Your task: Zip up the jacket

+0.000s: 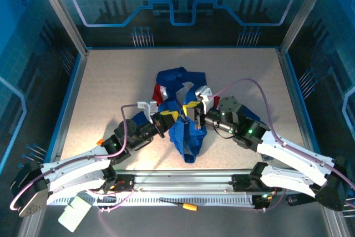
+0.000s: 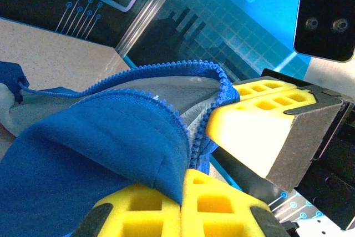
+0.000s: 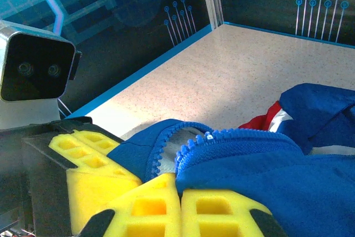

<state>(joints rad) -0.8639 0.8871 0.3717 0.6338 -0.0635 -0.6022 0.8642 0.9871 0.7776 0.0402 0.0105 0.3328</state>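
Holding the jacket from both sides, near the middle of the table, a bit toward the near edge. Pinching blue cloth beside the zipper teeth with the left gripper, jaws squeezed tight on it. Pinching the other front edge with the right gripper, jaws tight on the cloth too. Almost touching, yellow pads close together. Bunched in a heap on the far side, red and white stripes peeking out. Trailing toward the near side below both grippers.
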